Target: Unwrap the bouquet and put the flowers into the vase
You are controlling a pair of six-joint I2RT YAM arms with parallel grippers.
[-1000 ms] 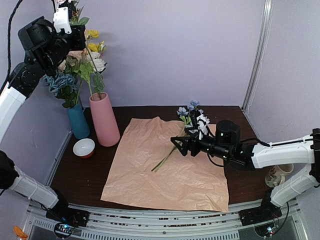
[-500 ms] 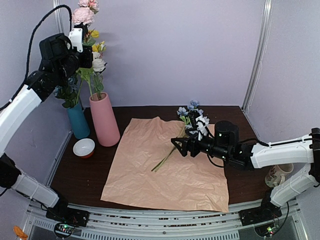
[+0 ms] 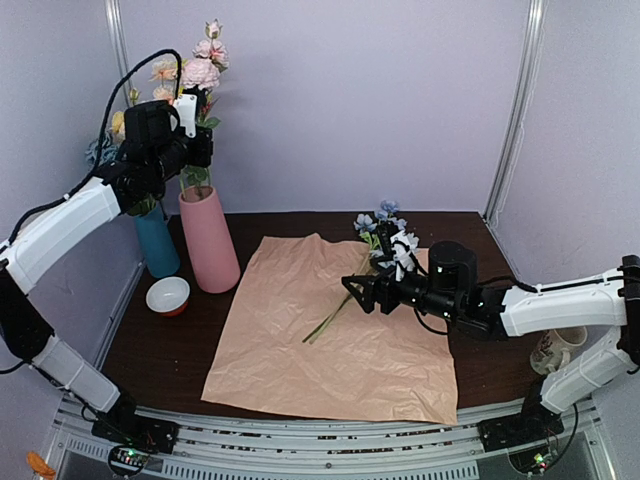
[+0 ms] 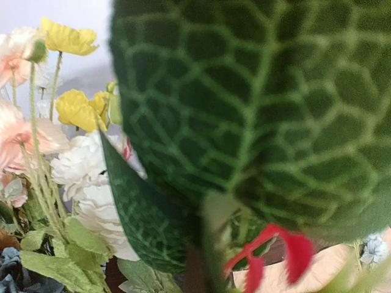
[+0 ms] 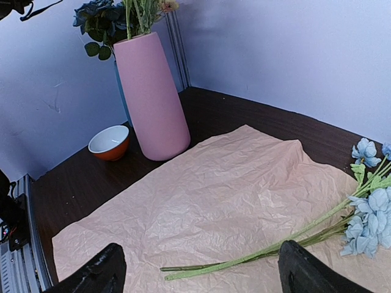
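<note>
Two end effectors: the left one [image 3: 198, 140] is raised above the pink vase and clamped tight on the flower bunch; the right one [image 3: 362, 290] is low over the paper, fingers spread wide, gripping nothing.
Flower bunch [image 3: 203, 72]: pink and peach blooms stand above the left end effector; leafy stems hang below it to the vase mouth.
Pink vase [image 3: 209, 240]: upright at the rear left of the bench [image 3: 160, 350], near the paper's far-left corner.
Blue flowers [image 5: 360, 229]: lying flat on the paper, stem ends between the right fingers.
Paper [image 3: 330, 350]: unwrapped, spread flat, crinkled.
Teal vase [image 3: 156, 245]: just left of the pink vase.
Bowl [image 3: 168, 295]: in front of the teal vase.
Left wrist view: mostly filled by a veined green leaf [image 4: 263, 104].
</note>
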